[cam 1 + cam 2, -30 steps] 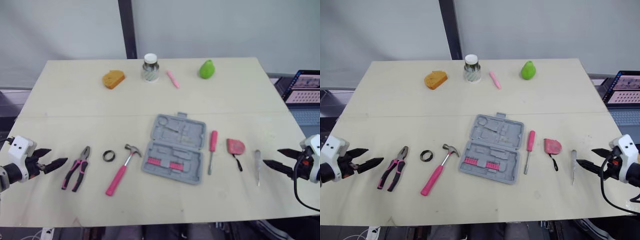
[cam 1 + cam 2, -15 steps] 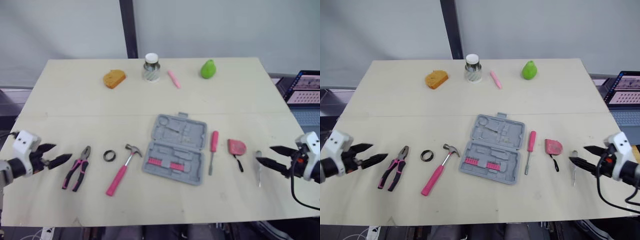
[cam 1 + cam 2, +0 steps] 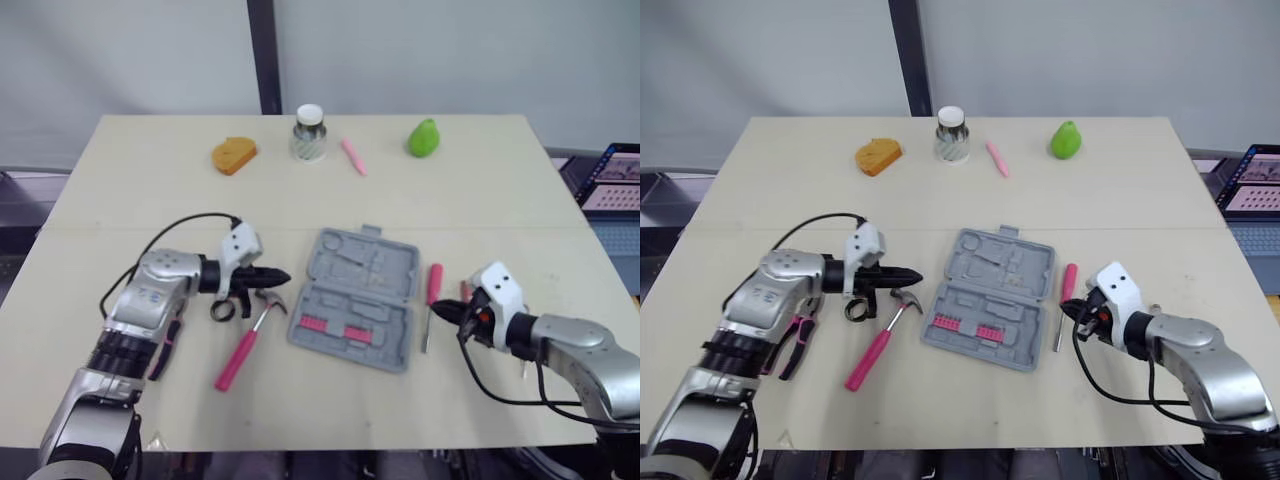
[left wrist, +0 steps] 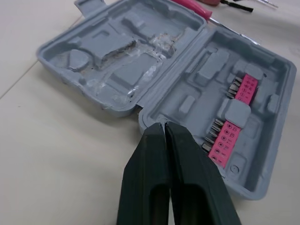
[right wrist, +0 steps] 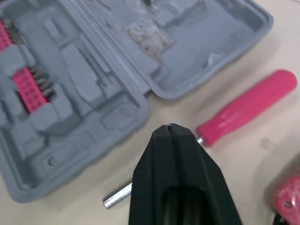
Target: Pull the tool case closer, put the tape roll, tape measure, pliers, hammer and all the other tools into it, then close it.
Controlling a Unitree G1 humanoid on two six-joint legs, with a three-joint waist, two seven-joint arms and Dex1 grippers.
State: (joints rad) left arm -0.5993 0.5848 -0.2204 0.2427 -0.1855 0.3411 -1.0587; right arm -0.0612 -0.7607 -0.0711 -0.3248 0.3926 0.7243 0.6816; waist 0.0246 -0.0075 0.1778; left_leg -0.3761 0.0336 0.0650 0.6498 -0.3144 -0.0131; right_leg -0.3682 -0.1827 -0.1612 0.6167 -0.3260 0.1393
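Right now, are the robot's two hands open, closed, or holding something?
Left hand: closed, holding nothing, tip by the tool case.
Right hand: closed, holding nothing, tip over the screwdriver.

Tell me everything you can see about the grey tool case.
The tool case is grey moulded plastic, lying open and flat on the table, slightly turned. Its far half has empty recesses and a tab at the far edge; its near half holds pink bit strips. The left gripper, shut, points at its hinge end; whether it touches is unclear.
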